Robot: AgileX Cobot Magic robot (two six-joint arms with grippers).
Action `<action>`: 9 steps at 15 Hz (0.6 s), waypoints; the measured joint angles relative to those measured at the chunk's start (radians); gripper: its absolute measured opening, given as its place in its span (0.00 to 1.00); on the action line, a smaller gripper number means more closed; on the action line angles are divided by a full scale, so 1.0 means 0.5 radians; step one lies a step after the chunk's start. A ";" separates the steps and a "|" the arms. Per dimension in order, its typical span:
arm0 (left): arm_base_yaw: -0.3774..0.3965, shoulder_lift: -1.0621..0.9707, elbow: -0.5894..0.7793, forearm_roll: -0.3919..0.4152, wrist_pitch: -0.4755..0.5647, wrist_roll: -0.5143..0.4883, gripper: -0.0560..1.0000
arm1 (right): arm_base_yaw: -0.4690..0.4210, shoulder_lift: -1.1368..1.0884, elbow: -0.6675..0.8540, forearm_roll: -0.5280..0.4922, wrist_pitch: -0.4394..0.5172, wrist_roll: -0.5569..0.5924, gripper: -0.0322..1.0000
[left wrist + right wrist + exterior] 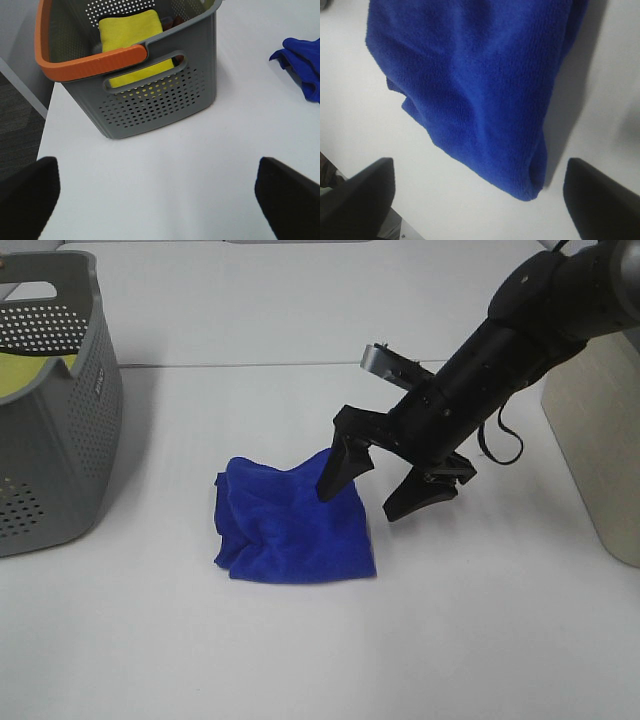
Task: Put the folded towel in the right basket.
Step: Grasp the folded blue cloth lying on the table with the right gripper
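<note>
The blue towel (290, 525) lies loosely folded on the white table, near the middle. It also shows in the right wrist view (475, 80), and its corner in the left wrist view (302, 62). My right gripper (358, 503) is open and tilted down over the towel's right edge. One finger (340, 465) is above the cloth and the other (425, 490) is over bare table. In the right wrist view the right gripper (477, 165) is wide open above the towel's corner. My left gripper (156, 165) is open and empty over bare table. A pale container wall (600, 450) stands at the right edge, apparently the right basket.
A grey perforated basket (95, 430) stands at the left. It has an orange handle (95, 62) and holds a yellow cloth (132, 37). The white table (300, 660) stretches in front of the towel.
</note>
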 joint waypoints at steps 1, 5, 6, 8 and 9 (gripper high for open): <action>0.000 0.000 0.000 0.000 0.000 0.000 0.99 | 0.000 0.036 0.000 0.040 -0.004 0.000 0.88; 0.000 0.000 0.000 0.000 0.000 0.000 0.99 | 0.000 0.146 0.000 0.116 -0.156 0.000 0.88; 0.000 0.000 0.000 0.000 0.000 0.000 0.99 | 0.000 0.162 0.000 0.116 -0.166 0.000 0.88; 0.000 0.000 0.000 0.000 0.000 0.000 0.99 | 0.012 0.188 0.000 0.116 -0.180 0.000 0.88; 0.000 0.000 0.000 0.000 0.000 0.000 0.99 | 0.036 0.206 0.000 0.122 -0.206 0.000 0.88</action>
